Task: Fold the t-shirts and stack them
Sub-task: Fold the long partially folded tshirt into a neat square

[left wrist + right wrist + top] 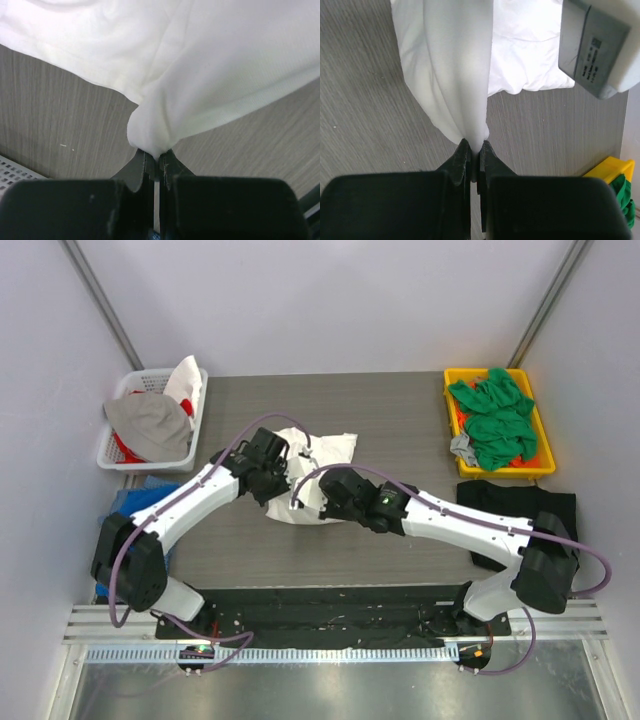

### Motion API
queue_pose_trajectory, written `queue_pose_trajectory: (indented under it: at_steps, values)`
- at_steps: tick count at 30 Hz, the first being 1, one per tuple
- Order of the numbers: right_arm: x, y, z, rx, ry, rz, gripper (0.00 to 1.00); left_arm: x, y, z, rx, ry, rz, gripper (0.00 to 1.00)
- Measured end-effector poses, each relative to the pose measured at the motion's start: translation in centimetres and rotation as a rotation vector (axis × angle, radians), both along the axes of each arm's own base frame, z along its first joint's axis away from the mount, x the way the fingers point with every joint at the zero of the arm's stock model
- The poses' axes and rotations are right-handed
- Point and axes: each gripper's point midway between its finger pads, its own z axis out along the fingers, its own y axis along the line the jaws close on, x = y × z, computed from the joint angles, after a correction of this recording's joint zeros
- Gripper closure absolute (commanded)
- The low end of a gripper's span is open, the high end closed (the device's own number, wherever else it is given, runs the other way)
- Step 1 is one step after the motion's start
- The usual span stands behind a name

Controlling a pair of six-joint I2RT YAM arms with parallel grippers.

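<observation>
This looks like a robot lab to me: my left arm point(185, 505) and right arm point(465, 522) sit bolted to a metal rail point(85, 625) by a grey tabletop point(400, 420), plain walls point(320, 300) around.

White t-shirt point(325, 447): near half covered by left arm point(185, 502) and right arm point(470, 525) in top view; outline, sleeves, any print not discernible. Wrist views: cloth cut off by top edge.
Black t-shirt point(495, 500), right of white t-shirt: near edge under right arm.
Blue item point(135, 500), left of white t-shirt: mostly under left arm, unidentifiable.
Grey scrap point(462, 448) in yellow tray point(448, 410), far right of white t-shirt: too small to identify.
</observation>
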Motion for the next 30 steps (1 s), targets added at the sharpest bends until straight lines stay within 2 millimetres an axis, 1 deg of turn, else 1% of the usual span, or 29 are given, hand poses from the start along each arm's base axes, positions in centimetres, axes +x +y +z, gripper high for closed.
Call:
queue_pose_trajectory:
  at_steps: [6,9,19,21,26,30]
  values:
    - [2.0,0.0,-0.4,-0.007,0.001,-0.018,0.99,2.8,-0.3,-1.0,-0.002,0.01,0.015,1.0]
    - [2.9,0.0,-0.6,-0.013,0.001,-0.025,0.99,4.0,-0.3,-0.9,-0.015,0.011,0.023,1.0]
    - [5.8,-0.5,-0.1,-0.008,-0.009,-0.055,0.99,7.6,-0.8,0.7,-0.045,-0.034,0.031,1.0]
    - [6.2,-0.6,0.1,-0.006,-0.013,-0.058,0.99,8.1,-0.8,0.9,-0.05,-0.039,0.031,1.0]
    - [7.5,-0.8,1.1,0.007,-0.03,-0.072,0.99,9.5,-0.9,2.1,-0.065,-0.064,0.036,1.0]
    - [8.8,-1.1,1.8,0.017,-0.045,-0.088,0.99,11.0,-1.3,3.1,-0.077,-0.087,0.043,1.0]
